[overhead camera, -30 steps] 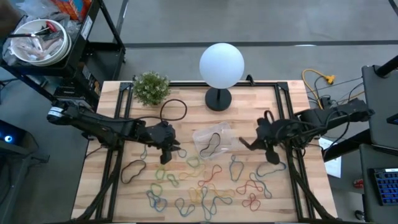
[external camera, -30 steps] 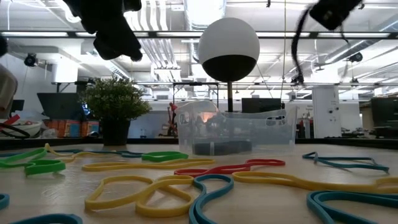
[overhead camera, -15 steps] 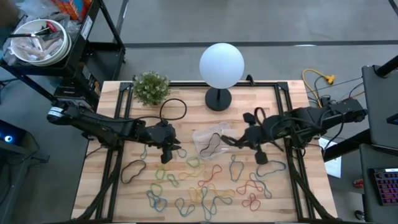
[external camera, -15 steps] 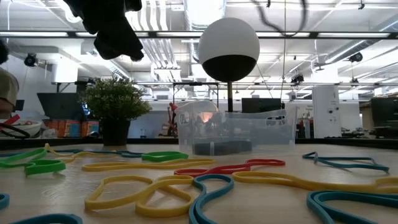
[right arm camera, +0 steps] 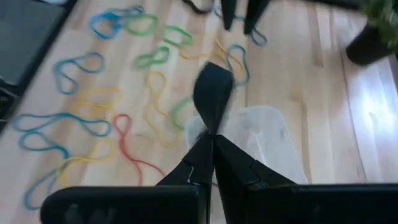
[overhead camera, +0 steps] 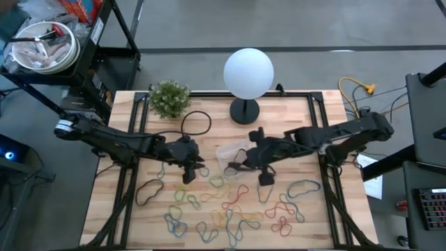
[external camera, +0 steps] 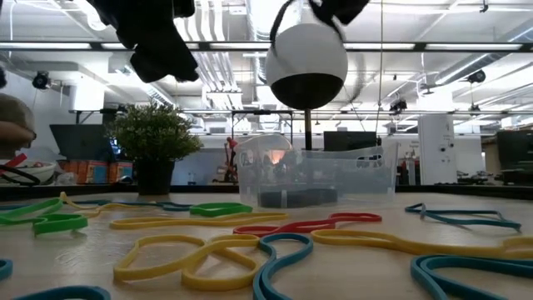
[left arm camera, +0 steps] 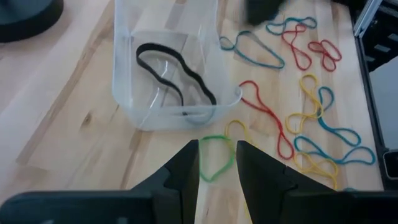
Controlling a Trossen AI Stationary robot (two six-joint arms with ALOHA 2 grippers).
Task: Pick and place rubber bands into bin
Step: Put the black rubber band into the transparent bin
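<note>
The transparent bin [overhead camera: 224, 150] stands mid-table with one black rubber band [left arm camera: 177, 71] lying in it. Many coloured rubber bands [overhead camera: 230, 206] lie flat on the near half of the table. My right gripper [overhead camera: 242, 164] is over the bin's near side, shut on another black rubber band [right arm camera: 214, 93]. My left gripper [overhead camera: 189, 171] hovers left of the bin, open and empty, with its fingers [left arm camera: 186, 168] above a green band [left arm camera: 214, 163]. My right gripper pinches the black band between its two shut fingertips [right arm camera: 202, 152]. It holds a narrow gathered part of the loop [right arm camera: 212, 132]. The fingers slant from the table's right toward the left. The rest of the loop widens out beyond the fingertips, clear of the table.
A white globe lamp [overhead camera: 248, 72] on a black base [overhead camera: 244, 110] stands behind the bin. A potted plant [overhead camera: 169, 97] is at the far left, with a black loop [overhead camera: 195, 124] beside it. A yellow cable [overhead camera: 357, 89] lies off the table's right.
My right gripper has gone toward the table's left edge, from right of the bin to over it. It has stayed shut and carried the black band along, clear of the table.
</note>
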